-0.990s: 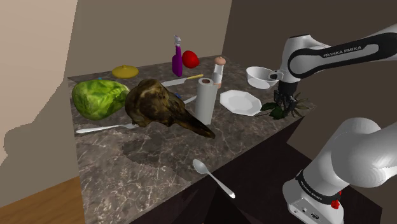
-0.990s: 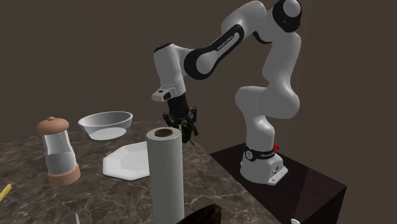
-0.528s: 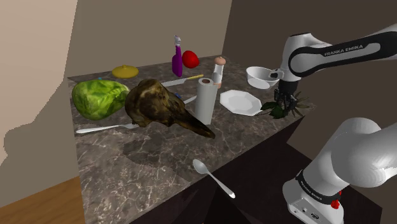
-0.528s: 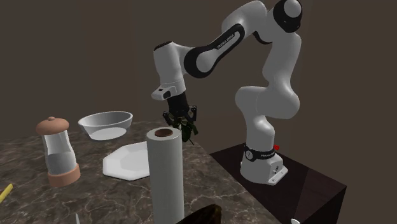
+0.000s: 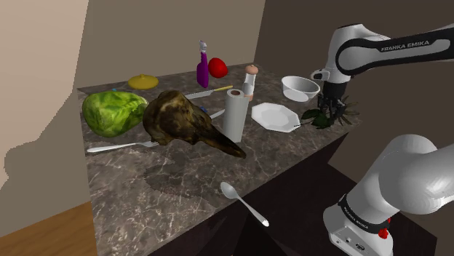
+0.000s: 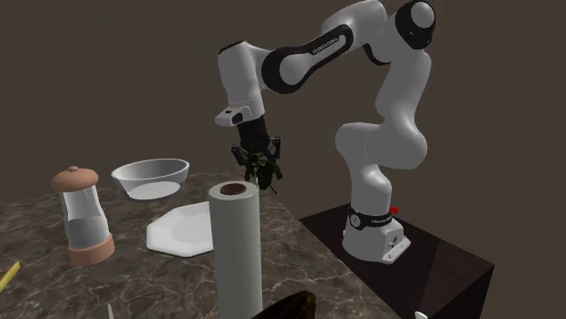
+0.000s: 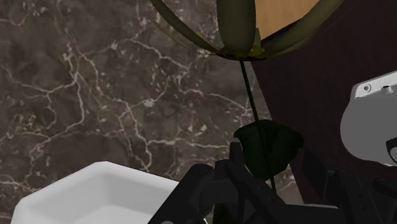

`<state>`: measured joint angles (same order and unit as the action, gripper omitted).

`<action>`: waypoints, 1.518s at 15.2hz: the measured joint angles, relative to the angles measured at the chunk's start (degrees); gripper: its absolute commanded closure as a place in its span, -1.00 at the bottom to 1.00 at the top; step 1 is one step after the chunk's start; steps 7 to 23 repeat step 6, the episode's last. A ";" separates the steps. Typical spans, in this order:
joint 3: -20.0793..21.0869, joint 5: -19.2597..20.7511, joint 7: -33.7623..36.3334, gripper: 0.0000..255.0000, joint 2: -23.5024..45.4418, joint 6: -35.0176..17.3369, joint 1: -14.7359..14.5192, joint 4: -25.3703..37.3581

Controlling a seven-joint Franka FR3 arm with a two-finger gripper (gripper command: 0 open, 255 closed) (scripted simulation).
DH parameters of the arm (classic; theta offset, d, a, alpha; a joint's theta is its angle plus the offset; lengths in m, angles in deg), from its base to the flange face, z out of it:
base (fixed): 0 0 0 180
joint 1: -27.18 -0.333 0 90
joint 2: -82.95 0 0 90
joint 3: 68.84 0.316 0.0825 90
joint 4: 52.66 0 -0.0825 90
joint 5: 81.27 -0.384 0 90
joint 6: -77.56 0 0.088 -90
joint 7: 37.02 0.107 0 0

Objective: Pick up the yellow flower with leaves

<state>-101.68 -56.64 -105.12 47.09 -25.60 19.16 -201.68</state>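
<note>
The flower (image 5: 321, 118) (image 6: 268, 178) (image 7: 236, 25) is held in the tool (image 5: 332, 109) (image 6: 261, 166) (image 7: 267, 172), whose black fingers (image 7: 207, 191) are closed narrowly on a dark green leaf low on its thin stem. It is seen as a bunch of dark and olive-green leaves, and a little yellow can be made out. The flower is carried over the corner of the dark marbled bench (image 5: 167, 182) (image 6: 91, 290) (image 7: 95, 83) nearest the stand (image 6: 399, 263). It is placed just beside the white plate (image 5: 273, 115) (image 6: 181, 231) (image 7: 83, 191) and near the white bowl (image 5: 300, 87) (image 6: 150, 177). Whether its lowest leaves touch the bench cannot be told. A white paper roll (image 5: 234, 113) (image 6: 236, 245) is stood upright beyond the plate, well apart from the tool.
</note>
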 measured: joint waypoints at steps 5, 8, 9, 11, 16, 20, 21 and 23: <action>1.41 -0.94 -0.36 1.00 -1.28 4.23 -0.10 2.96; 1.60 -1.07 -0.41 1.00 -1.43 4.84 -0.12 3.40; 1.60 -1.07 -0.41 1.00 -1.43 4.84 -0.12 3.40; 1.60 -1.07 -0.41 1.00 -1.43 4.84 -0.12 3.40; 1.60 -1.07 -0.41 1.00 -1.43 4.84 -0.12 3.40; 1.60 -1.07 -0.41 1.00 -1.43 4.84 -0.12 3.40; 1.60 -1.07 -0.41 1.00 -1.43 4.84 -0.12 3.40; 1.60 -1.07 -0.41 1.00 -1.43 4.84 -0.12 3.40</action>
